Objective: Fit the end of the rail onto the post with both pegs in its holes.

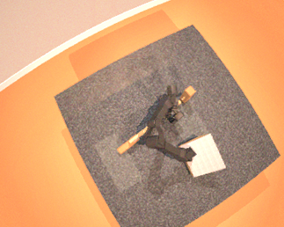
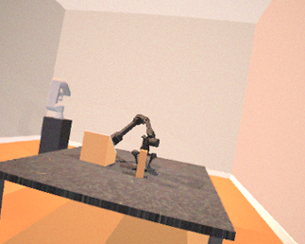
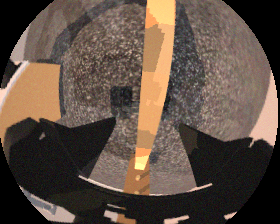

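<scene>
The long wooden rail (image 1: 142, 133) (image 3: 154, 85) runs up the middle of the wrist view. Its far end lies at the low footboard block (image 1: 125, 148); the bracket's fit is too small to tell. Its near end shows low in the wrist view, just short of the wooden post (image 1: 188, 93) (image 2: 141, 164) (image 3: 130, 186). Two short pegs (image 3: 139, 177) show on the post, outside the rail. My gripper (image 2: 143, 168) (image 3: 148, 123) is open above the rail near its post end, one finger on each side. The arm hides part of the rail in the top view.
A large pale wooden box (image 1: 211, 156) (image 2: 96, 149) (image 3: 32, 95) stands beside the arm's base, left of the rail in the wrist view. The dark speckled table (image 1: 234, 128) (image 2: 190, 195) carries everything. A white figure on a dark pedestal (image 2: 55, 134) stands in the background.
</scene>
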Robot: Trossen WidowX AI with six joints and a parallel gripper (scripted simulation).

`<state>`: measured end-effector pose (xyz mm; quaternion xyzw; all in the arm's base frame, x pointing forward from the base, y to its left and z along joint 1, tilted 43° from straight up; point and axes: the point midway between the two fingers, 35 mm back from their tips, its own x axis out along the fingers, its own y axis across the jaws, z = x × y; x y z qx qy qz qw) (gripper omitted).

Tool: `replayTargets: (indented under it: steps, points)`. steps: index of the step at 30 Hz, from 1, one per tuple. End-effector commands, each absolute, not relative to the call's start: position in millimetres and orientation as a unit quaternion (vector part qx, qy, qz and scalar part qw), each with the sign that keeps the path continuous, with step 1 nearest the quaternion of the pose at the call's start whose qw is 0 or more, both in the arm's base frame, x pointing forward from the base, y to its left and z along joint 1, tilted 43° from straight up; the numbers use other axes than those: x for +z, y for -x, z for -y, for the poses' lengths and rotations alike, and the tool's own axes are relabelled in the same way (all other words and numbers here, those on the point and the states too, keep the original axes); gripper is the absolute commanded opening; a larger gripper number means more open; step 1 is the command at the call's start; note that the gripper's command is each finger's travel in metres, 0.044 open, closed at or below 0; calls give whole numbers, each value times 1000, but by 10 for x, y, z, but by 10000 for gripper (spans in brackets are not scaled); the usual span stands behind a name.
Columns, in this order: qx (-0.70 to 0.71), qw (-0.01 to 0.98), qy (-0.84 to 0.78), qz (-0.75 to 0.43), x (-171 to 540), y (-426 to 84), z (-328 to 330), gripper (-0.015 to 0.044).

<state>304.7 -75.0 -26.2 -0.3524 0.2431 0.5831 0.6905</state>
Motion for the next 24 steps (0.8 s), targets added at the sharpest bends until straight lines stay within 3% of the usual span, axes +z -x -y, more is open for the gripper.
replayTargets:
  steps: [1, 11, 24]
  points:
    - [584, 693, 347, -243, -328, -3046, 686, 440]
    - [584, 693, 346, -242, -418, -3064, 592, 440]
    - [584, 693, 346, -242, -418, -3064, 592, 99]
